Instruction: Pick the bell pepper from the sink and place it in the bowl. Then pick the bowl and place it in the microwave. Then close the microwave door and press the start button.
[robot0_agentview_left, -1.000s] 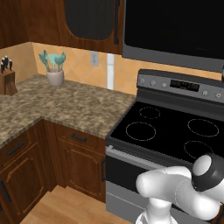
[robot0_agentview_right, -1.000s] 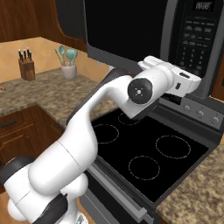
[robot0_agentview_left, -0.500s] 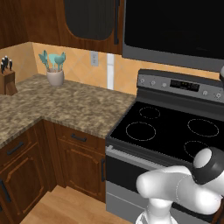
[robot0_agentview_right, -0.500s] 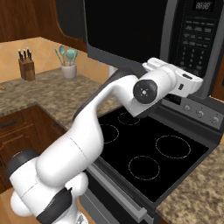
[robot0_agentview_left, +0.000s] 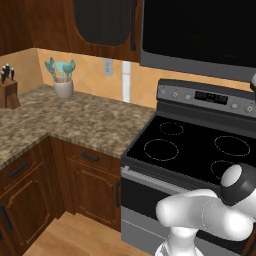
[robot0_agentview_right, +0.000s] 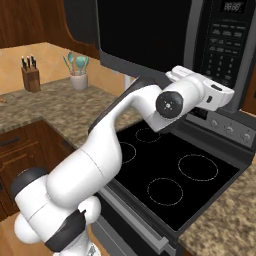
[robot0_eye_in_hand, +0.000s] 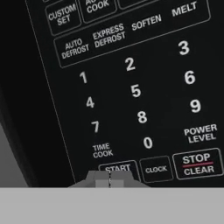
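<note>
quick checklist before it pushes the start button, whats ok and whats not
1. Microwave door closed: ok, it sits flush in the right base view.
2. Gripper lined up with the START button: ok, fingertips sit just below it in the hand view.
3. Fingers together for a poke: ok, tips side by side, no gap.
4. Clear of CLOCK and STOP/CLEAR: ok.
5. Tips touching START: cannot tell.
6. Bowl inside: cannot tell, the window is dark.

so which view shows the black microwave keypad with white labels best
The hand view: the black microwave keypad with white labels is close enough to read, START just above the shut gripper. The right base view shows it small and partly hidden by the arm; the left base view shows the microwave's dark door.
</note>
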